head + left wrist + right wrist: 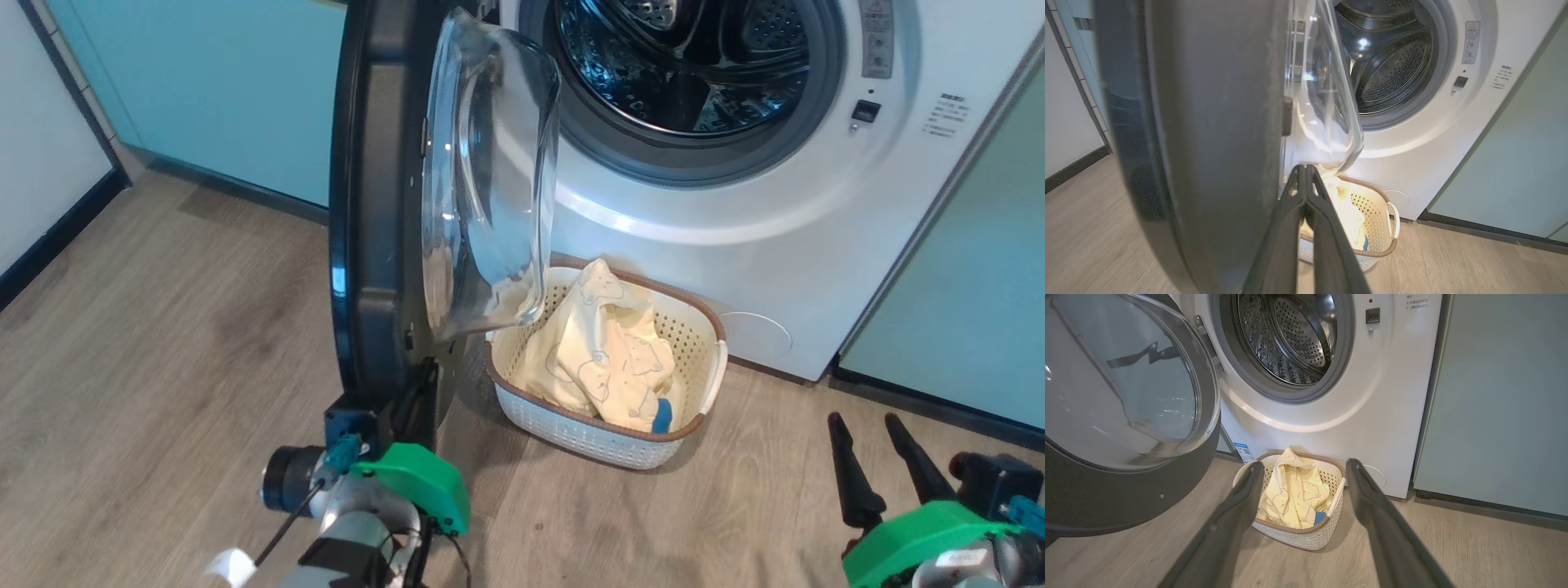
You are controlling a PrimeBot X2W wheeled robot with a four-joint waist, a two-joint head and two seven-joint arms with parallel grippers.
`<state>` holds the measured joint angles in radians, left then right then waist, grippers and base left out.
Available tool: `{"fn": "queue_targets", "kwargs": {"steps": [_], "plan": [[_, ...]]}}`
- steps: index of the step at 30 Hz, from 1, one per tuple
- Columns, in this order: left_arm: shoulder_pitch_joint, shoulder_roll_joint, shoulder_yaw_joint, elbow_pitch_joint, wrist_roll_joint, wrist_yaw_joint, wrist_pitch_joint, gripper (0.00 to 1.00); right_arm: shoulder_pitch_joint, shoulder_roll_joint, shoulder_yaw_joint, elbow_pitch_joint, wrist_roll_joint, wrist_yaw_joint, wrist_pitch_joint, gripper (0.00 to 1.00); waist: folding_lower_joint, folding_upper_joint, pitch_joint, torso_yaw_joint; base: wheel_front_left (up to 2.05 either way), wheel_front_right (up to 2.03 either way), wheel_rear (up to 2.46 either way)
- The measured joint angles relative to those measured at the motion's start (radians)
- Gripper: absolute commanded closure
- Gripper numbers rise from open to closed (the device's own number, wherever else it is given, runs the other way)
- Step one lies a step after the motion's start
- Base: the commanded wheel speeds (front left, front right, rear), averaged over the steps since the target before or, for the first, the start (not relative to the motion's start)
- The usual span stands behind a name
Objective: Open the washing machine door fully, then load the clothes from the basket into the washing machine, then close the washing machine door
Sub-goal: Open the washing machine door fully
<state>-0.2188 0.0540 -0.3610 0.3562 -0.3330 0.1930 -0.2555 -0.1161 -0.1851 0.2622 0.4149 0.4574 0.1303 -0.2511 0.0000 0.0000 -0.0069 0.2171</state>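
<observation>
black door (367,204) lies edge-on beside the closed left jaws; right jaws apart.

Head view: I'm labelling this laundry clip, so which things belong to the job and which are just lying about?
Job: washing machine door, washing machine, basket, clothes, left pincer, right pincer.
Just there: pale green cabinet panels, wooden floor, black skirting board.
</observation>
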Motion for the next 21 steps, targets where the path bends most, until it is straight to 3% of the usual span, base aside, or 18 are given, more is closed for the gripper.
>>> {"fn": "queue_targets", "kwargs": {"steps": [21], "plan": [[0.011,0.04,0.145,-0.003,-0.001,0.023,0.0,1.0,0.01,0.0,-0.001,0.0,0.0,0.0,0.0,0.0,0.0,0.0,0.021,0.069,0.0,0.0,0.0]]}}
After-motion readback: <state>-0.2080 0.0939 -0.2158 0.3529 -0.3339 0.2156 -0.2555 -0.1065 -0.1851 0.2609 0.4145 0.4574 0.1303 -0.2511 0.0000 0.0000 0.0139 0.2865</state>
